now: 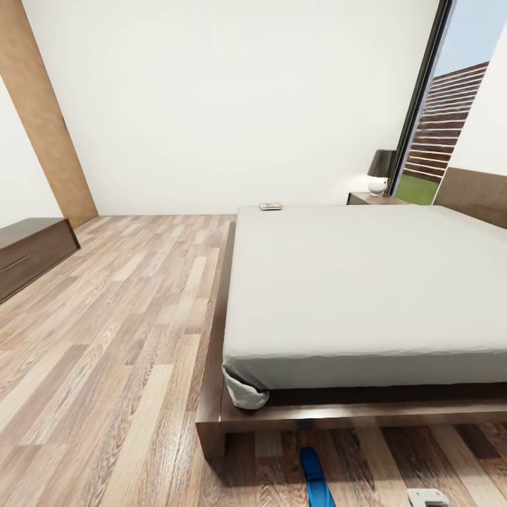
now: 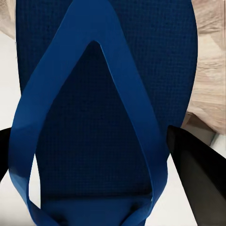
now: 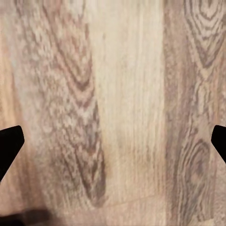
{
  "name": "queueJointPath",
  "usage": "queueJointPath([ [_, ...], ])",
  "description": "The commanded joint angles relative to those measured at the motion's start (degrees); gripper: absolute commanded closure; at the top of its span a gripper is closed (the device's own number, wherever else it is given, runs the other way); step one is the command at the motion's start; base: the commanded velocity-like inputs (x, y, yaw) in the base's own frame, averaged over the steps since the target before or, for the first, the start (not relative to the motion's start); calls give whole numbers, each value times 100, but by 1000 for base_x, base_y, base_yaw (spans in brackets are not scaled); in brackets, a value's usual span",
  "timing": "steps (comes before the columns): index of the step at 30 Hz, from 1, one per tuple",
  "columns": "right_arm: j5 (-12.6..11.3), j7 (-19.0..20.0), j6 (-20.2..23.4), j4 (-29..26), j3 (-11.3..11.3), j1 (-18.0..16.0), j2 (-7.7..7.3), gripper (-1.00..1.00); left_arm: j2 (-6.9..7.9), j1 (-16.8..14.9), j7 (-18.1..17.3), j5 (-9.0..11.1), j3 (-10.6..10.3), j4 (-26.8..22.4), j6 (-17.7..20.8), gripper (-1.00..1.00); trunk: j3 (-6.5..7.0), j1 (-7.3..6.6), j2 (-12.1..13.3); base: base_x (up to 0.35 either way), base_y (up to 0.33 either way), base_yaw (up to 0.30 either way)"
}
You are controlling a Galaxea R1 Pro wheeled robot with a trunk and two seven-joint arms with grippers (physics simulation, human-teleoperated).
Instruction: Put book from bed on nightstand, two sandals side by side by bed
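Observation:
The book (image 1: 270, 206) lies flat on the far left corner of the bed (image 1: 366, 282), whose grey mattress rests on a dark wood frame. Beyond the bed's far side stands a nightstand (image 1: 366, 199) beside the window. One blue sandal (image 1: 317, 479) shows at the bottom of the head view, in front of the bed's near edge. Close up, that sandal (image 2: 108, 94) sits sole and straps between the dark fingers (image 2: 197, 179) of my left gripper (image 2: 89, 136), which is shut on it. My right gripper (image 3: 117, 134) is open, its fingers wide apart over bare wood floor (image 3: 122, 94).
A lamp (image 1: 380, 172) with a dark shade and white base stands on the nightstand. A low dark dresser (image 1: 32, 253) stands along the left wall, near a wooden door panel (image 1: 42, 120). Wood plank floor (image 1: 120, 338) stretches left of the bed. A small light grey piece (image 1: 427, 498) shows at the bottom edge.

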Motion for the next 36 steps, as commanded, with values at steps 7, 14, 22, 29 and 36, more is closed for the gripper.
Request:
queueJointPath([
  [7, -21, 7, -29, 27, 43, 24, 37, -100, 12, -1, -1022, -101, -271, -1, 42, 100, -4, -1, -2, 0, 0, 0],
  [14, -2, 7, -43, 35, 44, 30, 63, -100, 74, -149, -2772, -781, -405, -45, 11, 100, -4, -1, -2, 0, 0, 0],
  [22, 16, 7, -45, 37, 44, 32, 71, -100, 97, -1209, -3836, -2844, -432, -92, -325, 100, -4, -1, -2, 0, 0, 0],
  [29, 20, 16, -56, 37, 44, 35, 76, -100, 50, -1881, -4584, -3901, -435, -449, -548, 100, -4, -1, -2, 0, 0, 0],
  [36, 23, 30, -61, 37, 44, 37, 77, -100, -108, -2105, -5143, -4552, -437, -750, -600, 100, -4, -1, -2, 0, 0, 0],
])
